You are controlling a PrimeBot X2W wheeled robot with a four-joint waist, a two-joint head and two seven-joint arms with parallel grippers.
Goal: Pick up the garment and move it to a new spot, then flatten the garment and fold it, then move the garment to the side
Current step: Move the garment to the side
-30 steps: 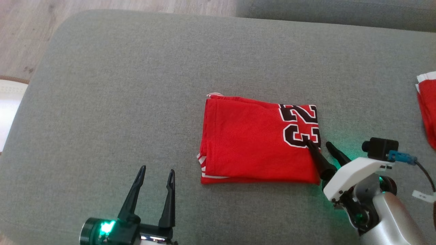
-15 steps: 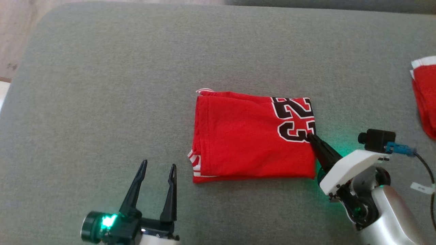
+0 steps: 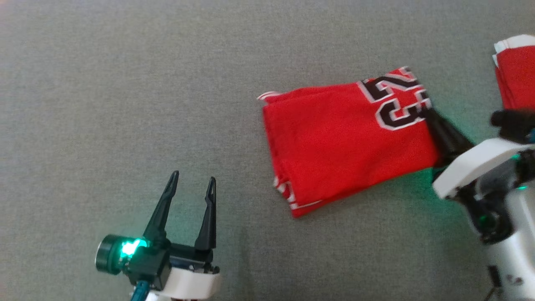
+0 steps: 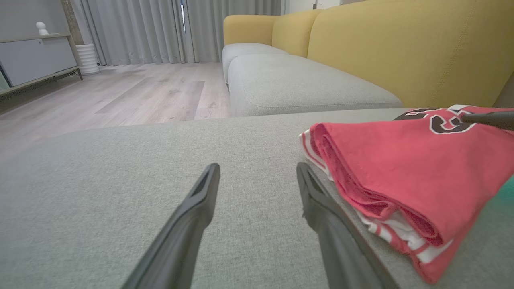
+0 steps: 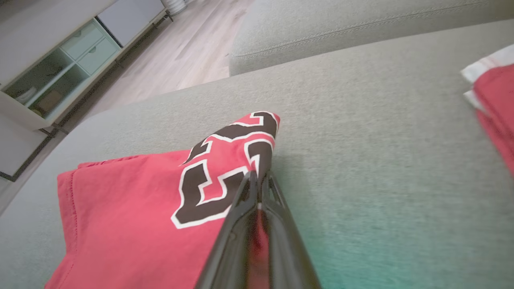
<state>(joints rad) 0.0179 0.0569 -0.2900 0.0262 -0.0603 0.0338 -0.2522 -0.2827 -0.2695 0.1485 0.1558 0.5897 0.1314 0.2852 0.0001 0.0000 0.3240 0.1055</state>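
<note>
Moving the garment (image 3: 347,138) to the side is judged to be the step in hand, since the folding looks complete.
- Item: red jersey with black-and-white numerals, folded to a compact rectangle. It lies skewed on the grey cushion (image 3: 125,83), right of centre in the head view, with its numbered corner raised a little off the fabric.
- Right gripper (image 5: 259,176): fingers together, clamped on the garment's numbered edge.
- Left gripper (image 3: 190,184): fingers apart, empty, near the garment's striped corner but clear of it.
- Adjacent: second red garment (image 3: 516,71) at the far right, apart from the first.
- Next move calls for: a low, steady pull rightward so the layers stay stacked, stopping short of the second piece, then release.
</note>
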